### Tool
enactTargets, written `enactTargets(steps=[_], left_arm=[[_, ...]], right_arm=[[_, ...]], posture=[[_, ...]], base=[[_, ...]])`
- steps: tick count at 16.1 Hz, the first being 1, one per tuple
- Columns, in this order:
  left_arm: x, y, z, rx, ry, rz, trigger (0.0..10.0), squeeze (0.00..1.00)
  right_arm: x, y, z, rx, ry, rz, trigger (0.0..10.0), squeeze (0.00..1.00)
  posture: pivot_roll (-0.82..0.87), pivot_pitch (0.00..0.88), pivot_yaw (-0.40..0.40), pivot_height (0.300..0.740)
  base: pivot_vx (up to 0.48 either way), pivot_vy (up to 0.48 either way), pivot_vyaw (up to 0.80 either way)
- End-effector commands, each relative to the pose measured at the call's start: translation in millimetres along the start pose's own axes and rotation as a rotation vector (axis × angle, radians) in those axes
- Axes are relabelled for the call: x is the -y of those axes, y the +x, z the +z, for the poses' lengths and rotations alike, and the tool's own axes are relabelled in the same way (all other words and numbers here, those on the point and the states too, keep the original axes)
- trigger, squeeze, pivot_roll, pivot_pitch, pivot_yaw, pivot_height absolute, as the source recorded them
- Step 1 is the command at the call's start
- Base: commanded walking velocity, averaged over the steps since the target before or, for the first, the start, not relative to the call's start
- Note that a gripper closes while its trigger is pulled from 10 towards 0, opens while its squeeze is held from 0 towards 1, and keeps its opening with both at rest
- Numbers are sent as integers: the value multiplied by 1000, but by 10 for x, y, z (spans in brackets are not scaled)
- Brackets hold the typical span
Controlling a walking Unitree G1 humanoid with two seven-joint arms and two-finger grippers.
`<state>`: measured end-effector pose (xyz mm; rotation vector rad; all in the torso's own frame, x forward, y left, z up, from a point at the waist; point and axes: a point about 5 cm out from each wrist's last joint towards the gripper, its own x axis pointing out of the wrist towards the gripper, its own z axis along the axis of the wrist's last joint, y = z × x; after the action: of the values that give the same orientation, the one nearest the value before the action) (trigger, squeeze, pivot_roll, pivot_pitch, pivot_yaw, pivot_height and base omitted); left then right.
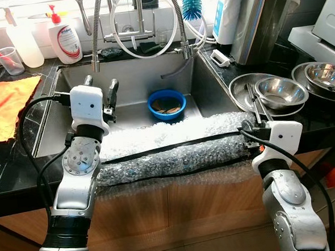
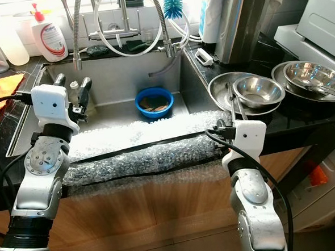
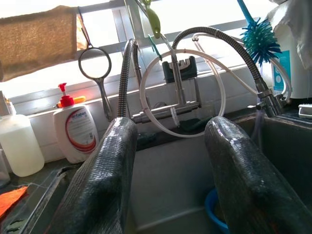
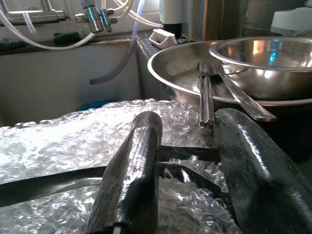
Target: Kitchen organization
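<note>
The left tool (image 1: 100,90) hangs over the steel sink (image 1: 68,80) with its two black fingers spread and nothing between them, a round blue bowl (image 1: 167,104) lying low ahead and to its right on the sink floor. The right tool (image 4: 185,161) rests parted and empty on the bubble wrap (image 1: 175,150) padding the counter (image 1: 22,163) edge, probably staged for the thin metal utensils (image 4: 207,92) just ahead, propped in the shiny steel basin (image 4: 170,63).
</note>
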<state>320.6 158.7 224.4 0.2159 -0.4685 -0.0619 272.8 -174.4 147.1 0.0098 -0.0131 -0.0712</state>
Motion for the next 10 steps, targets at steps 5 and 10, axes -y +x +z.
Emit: enactTargets(steps=[5, 10], left_arm=[[17, 49, 78, 30, 22, -11, 10000, 0], [19, 50, 76, 29, 24, -12, 10000, 0]], right_arm=[[-93, 54, 92, 53, -10, 74, 10000, 0], [-104, 81, 111, 65, -32, 83, 10000, 0]], posture=[[-52, 22, -5, 740], [-49, 22, -5, 740]], base=[[0, 0, 0], [0, 0, 0]])
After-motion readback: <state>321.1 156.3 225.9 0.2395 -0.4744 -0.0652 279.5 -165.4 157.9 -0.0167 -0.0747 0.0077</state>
